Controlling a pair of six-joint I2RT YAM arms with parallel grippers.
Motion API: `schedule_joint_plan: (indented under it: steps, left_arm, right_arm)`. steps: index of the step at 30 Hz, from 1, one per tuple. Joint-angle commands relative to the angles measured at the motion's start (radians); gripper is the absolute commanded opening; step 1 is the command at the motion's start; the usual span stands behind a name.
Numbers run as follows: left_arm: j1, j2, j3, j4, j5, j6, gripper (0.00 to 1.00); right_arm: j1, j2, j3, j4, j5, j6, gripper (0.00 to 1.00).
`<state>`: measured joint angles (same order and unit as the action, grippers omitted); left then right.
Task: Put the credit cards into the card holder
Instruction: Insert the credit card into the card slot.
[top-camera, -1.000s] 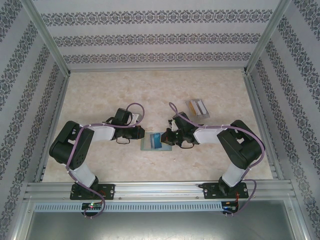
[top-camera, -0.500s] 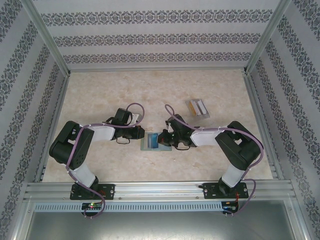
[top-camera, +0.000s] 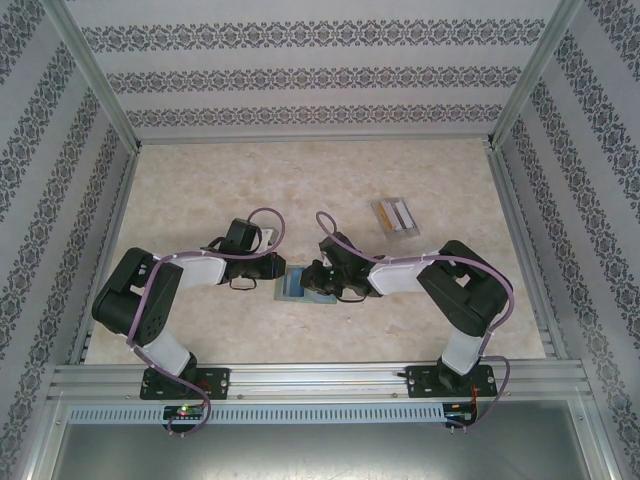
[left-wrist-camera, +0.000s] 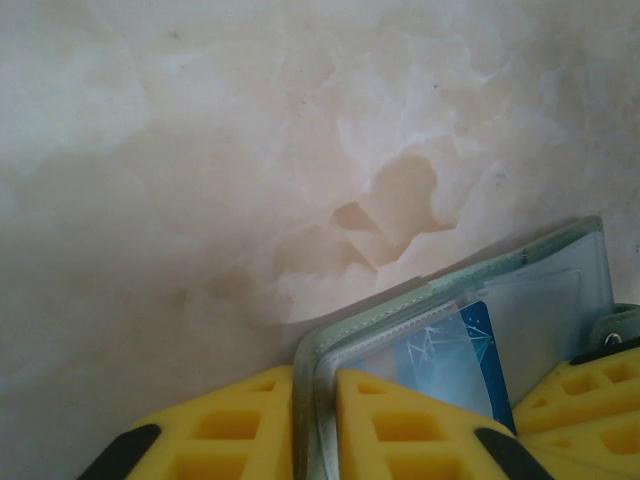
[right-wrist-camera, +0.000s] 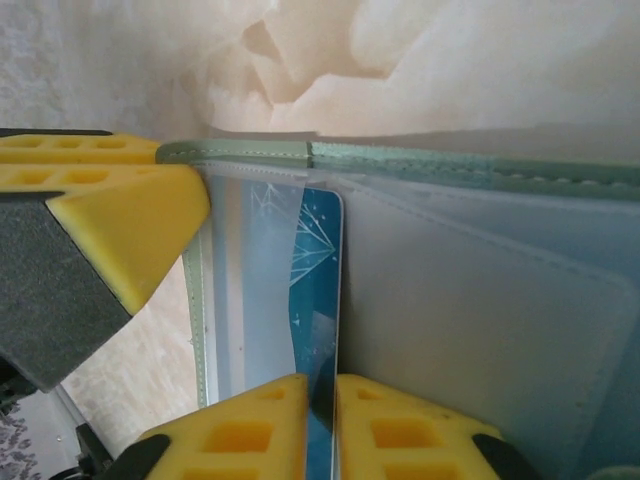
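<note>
**A:** Left claw (left-wrist-camera: 315, 392), state?

**B:** Pinching the card holder (left-wrist-camera: 545, 300). One grey-green stitched edge fills the slit between the two yellow fingers. The holder lies opened out on the counter (left-wrist-camera: 200, 150).

**A:** Right claw (right-wrist-camera: 320, 392)?

**B:** Fingers nearly together, with a slim dark gap. The near edge of the blue card (right-wrist-camera: 318, 262) sits in that gap. I cannot tell whether the pads press on it (the gap looks a shade wider than the card).

**A:** Card position?

**B:** Inside the holder, at the end the left claw grips. A clear pocket film covers most of it, and the white line pattern shows through. A strip along one long side is bare, next to the grey pocket.

**A:** Anything beside it?

**B:** In the left wrist view the holder's tab (left-wrist-camera: 617, 322) lies just beside a finger of the right claw.

**A:** Wider layout?

**B:** From above, the claws meet over the holder at mid-counter, one from each side. A clear tray (top-camera: 395, 216) sits well apart, farther back on the right; its contents are too small to sort.
</note>
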<state>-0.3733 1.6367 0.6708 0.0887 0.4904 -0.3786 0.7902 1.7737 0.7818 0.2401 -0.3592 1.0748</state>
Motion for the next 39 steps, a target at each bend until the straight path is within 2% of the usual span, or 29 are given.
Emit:
schedule_joint_plan:
  steps: [1, 5, 8, 14, 17, 22, 28, 31, 35, 39]
  left_arm:
    - [-0.009, -0.003, -0.033, -0.019, -0.022, -0.033, 0.24]
    - [-0.006, -0.017, -0.049, -0.010, -0.007, -0.051, 0.30]
    - [0.004, -0.043, -0.026, -0.108, -0.010, -0.038, 0.32]
    - [0.007, -0.111, -0.031, -0.248, 0.004, -0.065, 0.35]
    - [0.000, -0.118, -0.070, -0.194, 0.078, -0.115, 0.25]
    - [-0.020, -0.030, -0.094, -0.074, 0.195, -0.139, 0.00]
    - [-0.024, -0.024, -0.109, -0.047, 0.191, -0.097, 0.00]
    - [-0.024, -0.052, -0.121, -0.060, 0.157, -0.088, 0.00]
    - [-0.023, -0.100, -0.126, -0.095, 0.099, -0.064, 0.00]
    - [-0.022, -0.135, -0.138, -0.114, 0.036, -0.052, 0.00]
  right_arm:
    - [0.011, -0.036, -0.007, -0.040, 0.040, -0.030, 0.25]
    - [0.009, -0.104, -0.050, -0.076, 0.064, -0.039, 0.28]
    - [0.018, -0.092, -0.053, -0.065, 0.059, -0.036, 0.21]
    - [0.033, -0.041, -0.017, -0.054, 0.051, -0.018, 0.14]
    - [0.034, -0.032, -0.003, -0.061, 0.048, -0.020, 0.09]
    - [0.034, -0.001, 0.031, -0.068, 0.028, -0.038, 0.04]
    - [0.046, 0.037, 0.085, -0.083, 0.009, -0.055, 0.02]
    - [0.046, 0.009, 0.080, -0.113, 0.030, -0.068, 0.06]
    - [0.046, -0.077, 0.071, -0.258, 0.122, -0.132, 0.14]
    - [0.046, -0.169, 0.032, -0.340, 0.170, -0.153, 0.28]
